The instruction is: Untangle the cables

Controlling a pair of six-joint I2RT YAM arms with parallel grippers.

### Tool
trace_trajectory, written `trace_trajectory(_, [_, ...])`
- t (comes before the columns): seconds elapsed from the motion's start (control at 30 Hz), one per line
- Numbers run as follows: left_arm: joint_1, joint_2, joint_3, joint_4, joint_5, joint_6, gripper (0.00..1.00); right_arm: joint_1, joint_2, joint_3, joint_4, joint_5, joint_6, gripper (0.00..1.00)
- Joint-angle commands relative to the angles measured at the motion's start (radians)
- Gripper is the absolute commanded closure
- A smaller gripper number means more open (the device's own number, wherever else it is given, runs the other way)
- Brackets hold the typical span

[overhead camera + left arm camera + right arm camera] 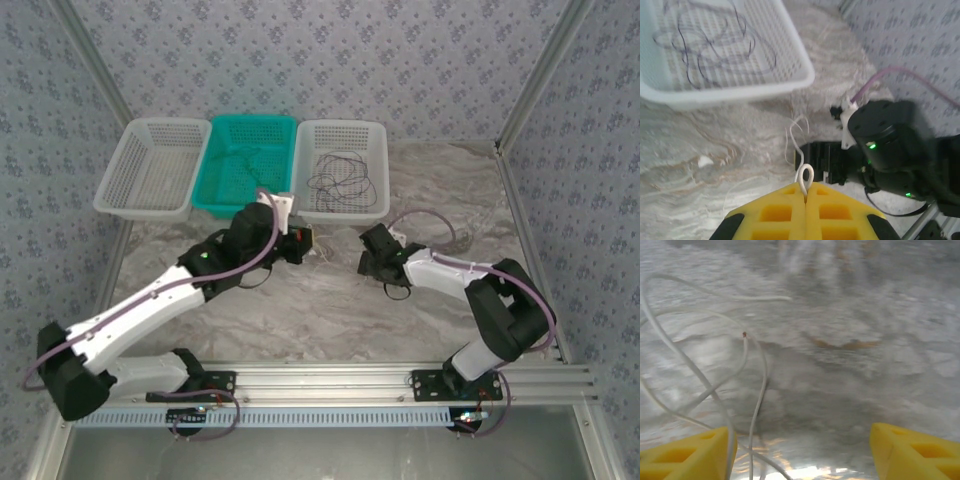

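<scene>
Left gripper (805, 194) is clamped on a white cable loop (805, 174) at its tip; right gripper (801, 435) is spread, white strands (686, 366) draped by one finger.

teal basket (253, 119), white basket (342, 124), dark cables (342, 178), white wire (805, 167), yellow fingers (785, 212), grey marbled table (330, 310).

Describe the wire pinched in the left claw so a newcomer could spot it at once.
Find the three mesh baskets along the far edge of the marbled table; in front of the right-hand white basket, the shut yellow left claw pinches a hair-thin white wire loop. Unlike the dark wires coiled inside that basket, it is white and outside it.
</scene>
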Motion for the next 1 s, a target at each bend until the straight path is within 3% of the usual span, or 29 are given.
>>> trace_trajectory(0.0, [0.045,-0.102,0.055,-0.074,-0.076,0.053,1.00,-0.053,-0.044,-0.060,-0.069,0.057,0.071,0.28])
trace_trajectory(0.23, [0.229,-0.257,0.110,-0.148,-0.057,0.079,1.00,-0.202,-0.185,-0.158,-0.115,0.064,0.110,0.27])
trace_trajectory(0.47, [0.326,-0.274,0.179,-0.145,-0.070,0.157,1.00,-0.119,-0.380,-0.124,-0.080,0.086,-0.024,0.21])
trace_trajectory(0.73, [0.609,-0.066,0.394,-0.050,-0.050,0.335,1.00,-0.049,-0.471,-0.063,-0.130,0.094,-0.028,0.15])
trace_trajectory(0.9, [0.819,0.122,0.515,-0.003,-0.020,0.345,1.00,-0.016,-0.505,-0.034,-0.185,0.122,-0.058,0.15])
trace_trajectory(0.97, [0.917,0.184,0.539,0.035,0.045,0.300,1.00,-0.006,-0.514,-0.020,-0.219,0.135,-0.066,0.15])
